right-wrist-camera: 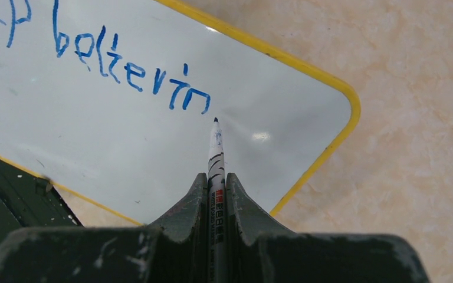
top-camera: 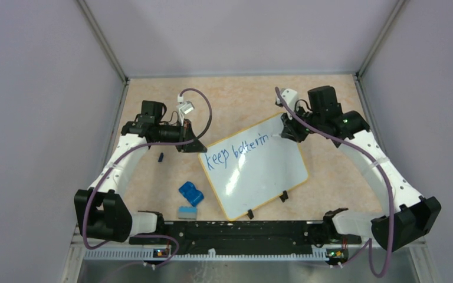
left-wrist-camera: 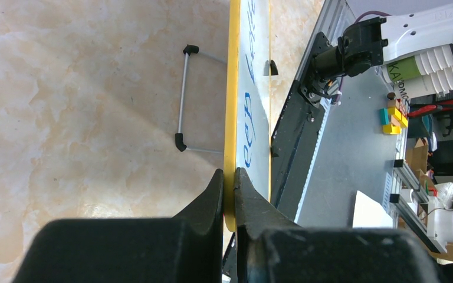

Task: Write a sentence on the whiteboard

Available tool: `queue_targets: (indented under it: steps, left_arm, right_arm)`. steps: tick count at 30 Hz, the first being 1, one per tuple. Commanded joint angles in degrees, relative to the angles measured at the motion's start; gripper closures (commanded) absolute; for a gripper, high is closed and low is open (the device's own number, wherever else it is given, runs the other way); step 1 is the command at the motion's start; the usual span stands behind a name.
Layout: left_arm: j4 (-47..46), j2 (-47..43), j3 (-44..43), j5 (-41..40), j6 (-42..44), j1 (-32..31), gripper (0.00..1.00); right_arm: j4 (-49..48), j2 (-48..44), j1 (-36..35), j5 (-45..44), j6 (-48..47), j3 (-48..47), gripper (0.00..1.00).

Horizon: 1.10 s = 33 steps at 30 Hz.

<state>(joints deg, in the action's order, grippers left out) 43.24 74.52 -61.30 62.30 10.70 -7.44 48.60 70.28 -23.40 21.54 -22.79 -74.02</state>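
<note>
- Whiteboard [top-camera: 253,177] sits mid-table, turned at an angle, its two black clips [top-camera: 249,213] on the edge facing my bases. From my left wrist it looks propped up off the table on a wire stand [left-wrist-camera: 183,97], not lying flat.
- The sentence [right-wrist-camera: 135,73] reads "keep betterin" so far, in blue ink, one line along the far edge. That last word looks a letter short to me, so I'd call the first line nearly done, not finished.
- Everything below that line is blank white, so there's plenty of room if the sentence wants more words. My guess is I'm somewhere around halfway, maybe a bit more.
- The marker [right-wrist-camera: 215,147] is clamped in my right pincer [right-wrist-camera: 216,177], jaws closed tight on the barrel, tip pointing at the board just past the last "n". I can't tell from here if the tip is actually touching the surface or just off it.
- My left pincer [left-wrist-camera: 229,172] is pinched onto the yellow rim at the board's far left corner, one finger each side, steadying it.
- Off to the left on the table [top-camera: 230,100] there's a blue block [top-camera: 191,193], a smaller greyish one [top-camera: 186,213] just beside it, and a small dark bit [top-camera: 160,157] that might be the marker cap. None of them touch the board.
</note>
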Motion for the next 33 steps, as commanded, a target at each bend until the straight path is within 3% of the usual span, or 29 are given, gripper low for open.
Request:
queue_targets:
  steps: [1, 33]
  left_arm:
    - [3.3, 0.8, 1.2, -2.8, 2.6, -2.2, 1.00]
    - [3.1, 0.4, 2.0, -2.9, 2.8, -2.2, 1.00]
  right_arm:
    - [-2.3, 0.0, 1.5, -2.2, 0.6, -2.5, 1.00]
    - [-3.9, 2.6, -0.9, -0.9, 0.9, -1.5, 1.00]
